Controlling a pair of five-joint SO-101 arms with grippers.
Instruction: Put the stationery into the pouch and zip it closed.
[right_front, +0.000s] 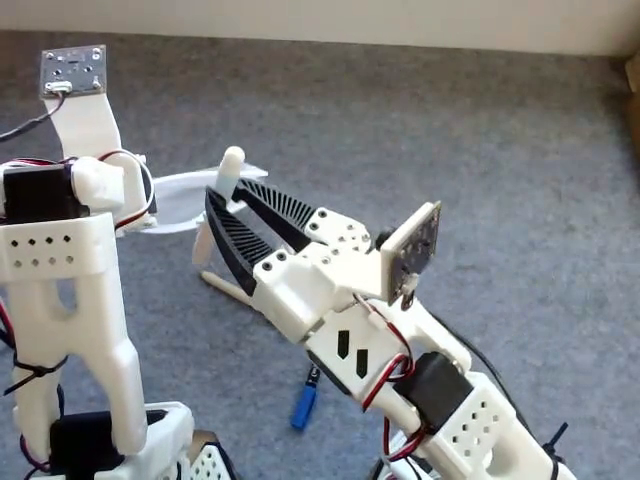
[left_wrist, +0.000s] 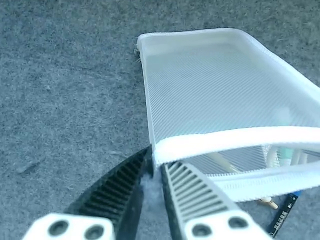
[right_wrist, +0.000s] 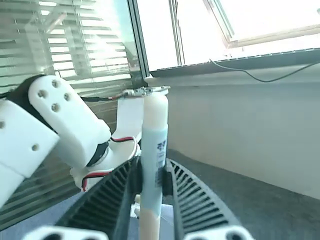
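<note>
High view: my right gripper (right_front: 229, 197) is squeezing the white stick (right_front: 230, 165), my left gripper (left_wrist: 155, 170) is pinching the pouch (left_wrist: 210, 85) rim; lowering it slowly is best.

We list:
- Grey carpet (right_front: 520, 150), short pile, serving as the work surface.
- Pale wall strip (right_front: 400, 20), along the carpet's far edge.
- Brown object (right_front: 634, 100), at the carpet's right edge near the far corner; we cannot tell what it is.
- Window (right_wrist: 260, 20), brightly lit.
- Slatted blinds (right_wrist: 65, 45), beside the window.
- Dark cable (right_wrist: 252, 78), sagging below the sill.
- White wall (right_wrist: 260, 130), beneath the sill.
</note>
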